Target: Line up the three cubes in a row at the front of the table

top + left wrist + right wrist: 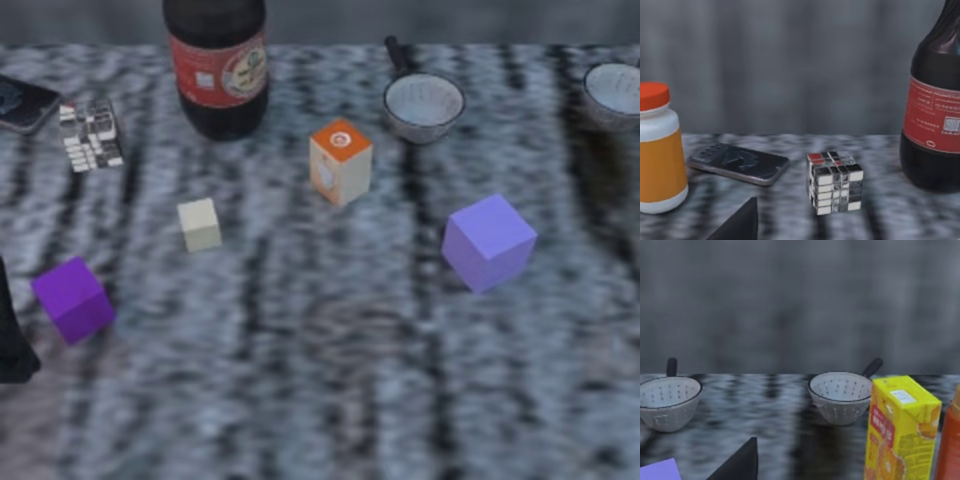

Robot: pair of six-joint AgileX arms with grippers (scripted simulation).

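Note:
The three cubes lie apart on the streaked table [320, 400]. A small cream cube [199, 224] sits left of centre. The deep purple cube [73, 298] is near the left edge. On the right rests the larger lavender-blue cube [488, 242], and its corner [657, 471] shows in the right wrist view. My left arm [10, 345] is parked at the left edge, just beside the purple cube. One dark finger [742, 222] shows in the left wrist view, wide of the middle and holding nothing. The right wrist view shows a like finger [742, 462]. The right arm is outside the top view.
A cream box with an orange top [341, 161] stands mid-table. Along the back are a dark bottle [216, 65], a phone [22, 102], a silver puzzle cube [90, 135] and two strainer bowls [424, 105] [612, 92]. An orange-lidded jar [657, 150] and a juice carton [900, 430] appear in the wrist views.

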